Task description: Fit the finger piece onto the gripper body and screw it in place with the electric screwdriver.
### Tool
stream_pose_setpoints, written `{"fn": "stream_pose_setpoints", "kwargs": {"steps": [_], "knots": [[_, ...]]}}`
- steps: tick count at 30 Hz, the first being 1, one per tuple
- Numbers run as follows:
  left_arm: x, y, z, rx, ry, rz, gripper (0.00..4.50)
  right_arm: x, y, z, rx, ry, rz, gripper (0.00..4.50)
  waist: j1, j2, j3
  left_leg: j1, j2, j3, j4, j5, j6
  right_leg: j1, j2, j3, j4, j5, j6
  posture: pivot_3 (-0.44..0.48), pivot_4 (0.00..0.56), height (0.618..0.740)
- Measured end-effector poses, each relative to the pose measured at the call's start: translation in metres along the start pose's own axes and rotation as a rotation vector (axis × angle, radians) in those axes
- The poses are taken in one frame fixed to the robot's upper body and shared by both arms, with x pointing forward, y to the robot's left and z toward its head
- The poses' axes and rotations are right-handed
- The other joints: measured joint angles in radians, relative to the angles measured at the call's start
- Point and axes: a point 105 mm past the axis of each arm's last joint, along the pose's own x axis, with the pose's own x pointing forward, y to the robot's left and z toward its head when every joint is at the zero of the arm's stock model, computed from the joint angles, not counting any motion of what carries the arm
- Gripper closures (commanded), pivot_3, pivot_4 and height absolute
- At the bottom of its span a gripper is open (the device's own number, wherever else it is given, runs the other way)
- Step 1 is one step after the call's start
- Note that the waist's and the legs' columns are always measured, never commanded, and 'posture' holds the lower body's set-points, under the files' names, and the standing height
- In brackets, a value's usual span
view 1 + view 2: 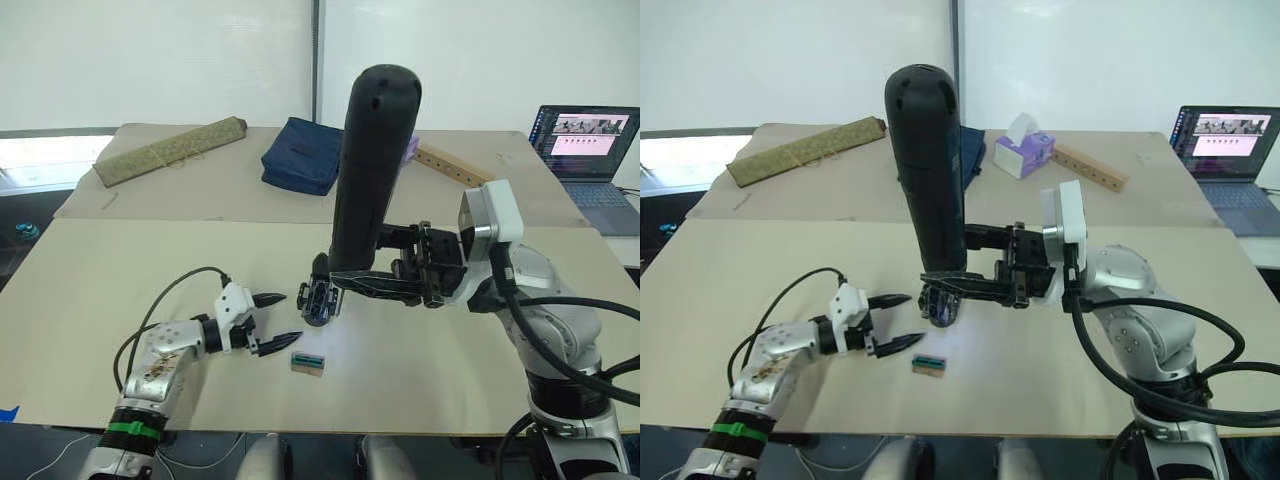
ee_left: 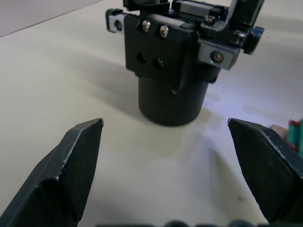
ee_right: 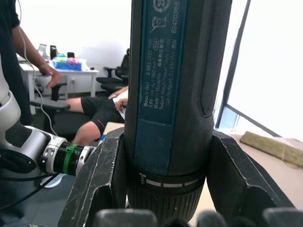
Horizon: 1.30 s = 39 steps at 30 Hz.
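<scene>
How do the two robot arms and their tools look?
Both arms are silver-grey metal with black cables. The left tool has a white block and two black pointed fingers; a green band circles its forearm. The right tool is black, behind a white wrist housing.

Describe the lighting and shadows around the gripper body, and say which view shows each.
Left eye view: a bluish-white glow on the table beside the gripper body, below the electric screwdriver held by the right gripper. Left wrist view: the body throws a soft shadow; the open left gripper's fingertips look soft-edged.
</scene>
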Motion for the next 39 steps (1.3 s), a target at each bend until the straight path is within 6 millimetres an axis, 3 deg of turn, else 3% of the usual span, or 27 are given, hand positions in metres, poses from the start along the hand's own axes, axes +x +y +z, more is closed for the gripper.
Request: {"fn": "stream_pose_setpoints", "kwargs": {"steps": [20,23,26,39], "knots": [[0.04,-0.005,0.002,0.022,-0.029,-0.007,0.05,-0.004,-0.001,0.0,0.022,0.028,-0.041,2.58,0.024,0.0,0.0,0.0,-0.001,0.0,0.001,0.0,0.0,0.001,-0.001,0.0,-0.001,0.001,0.001,0.0,0.15,0.74],[0.041,-0.005,0.002,0.031,-0.027,-0.011,0.89,-0.005,-0.001,0.0,0.021,0.031,-0.047,2.58,0.024,0.0,0.0,0.0,-0.001,0.0,0.001,0.0,0.0,0.001,-0.001,0.0,-0.001,0.001,0.001,0.0,0.15,0.74],[0.042,-0.005,0.002,0.038,-0.026,-0.019,2.24,-0.005,-0.002,0.0,0.018,0.035,-0.056,2.58,0.024,0.0,0.0,0.0,-0.001,0.0,0.001,0.0,0.0,0.002,-0.001,0.0,-0.001,0.001,0.001,0.0,0.15,0.74],[0.04,0.011,0.007,0.111,0.027,-0.237,2.22,-0.013,0.003,-0.005,0.037,0.079,-0.081,2.58,0.02,0.0,0.0,-0.001,-0.003,0.0,0.002,0.0,0.0,0.001,0.001,-0.001,-0.001,0.001,0.001,0.0,0.15,0.74]]}}
